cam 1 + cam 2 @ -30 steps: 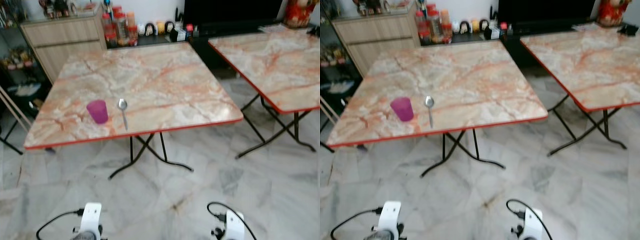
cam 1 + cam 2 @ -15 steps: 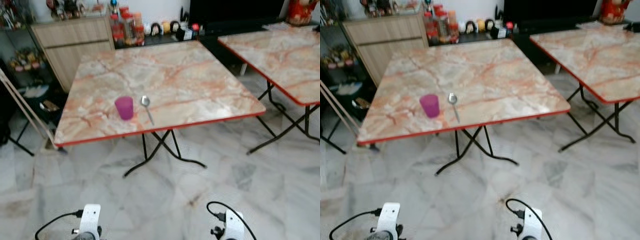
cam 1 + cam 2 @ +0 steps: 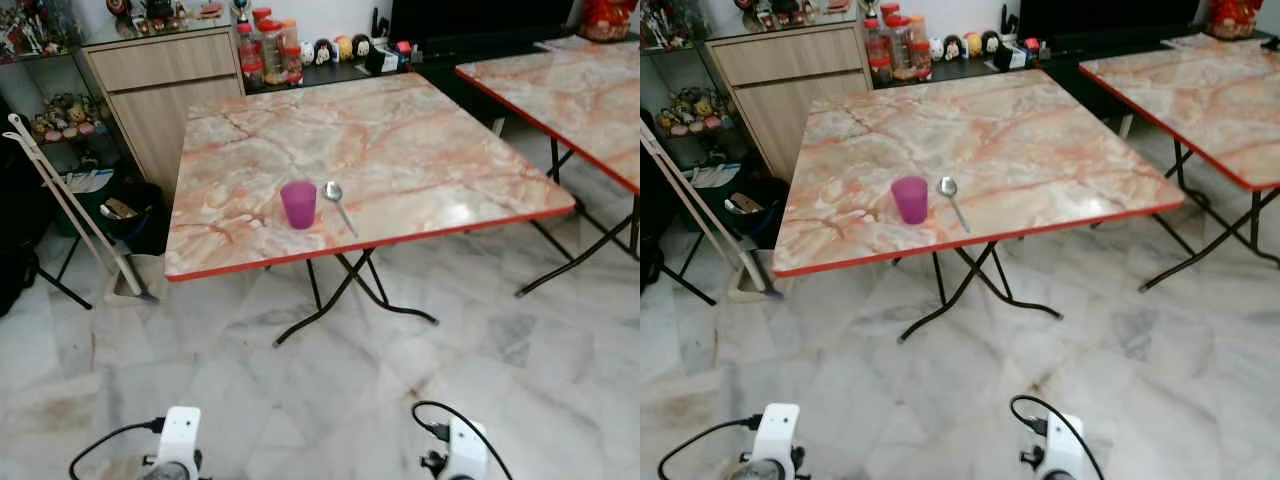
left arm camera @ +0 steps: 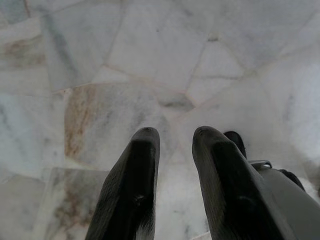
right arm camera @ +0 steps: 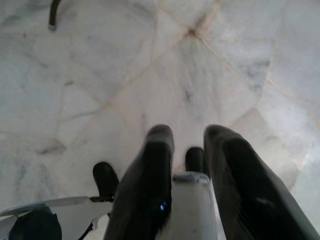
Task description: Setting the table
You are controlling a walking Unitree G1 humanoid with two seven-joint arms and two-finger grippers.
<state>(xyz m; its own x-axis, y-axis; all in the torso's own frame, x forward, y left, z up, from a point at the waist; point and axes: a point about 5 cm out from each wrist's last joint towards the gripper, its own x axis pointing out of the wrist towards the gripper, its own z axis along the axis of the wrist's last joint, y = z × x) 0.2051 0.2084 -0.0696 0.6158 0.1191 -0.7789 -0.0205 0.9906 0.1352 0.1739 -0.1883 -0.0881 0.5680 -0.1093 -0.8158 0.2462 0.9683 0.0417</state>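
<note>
Both grippers hang low over the marble floor (image 3: 330, 400) with nothing between the fingers. On the left gripper (image 4: 172, 137) the two black fingers stand a little apart, with a narrow gap where the floor tiles show. On the right gripper (image 5: 189, 137) the fingers are apart about the same, and they hold nothing.

Ahead stands a folding table (image 3: 440, 150) with a marble-pattern top, a red edge and black crossed legs. A purple cup (image 3: 298, 204) stands upright on it, near the front edge and toward the left side. A metal spoon (image 3: 338, 203) lies flat just beside the cup on its right, with the bowl pointing away from the robot; they do not touch.

A second table (image 3: 580, 90) of the same kind is at the right. Behind the first table is a wooden cabinet (image 3: 165, 85), with jars (image 3: 268, 52) next to it
</note>
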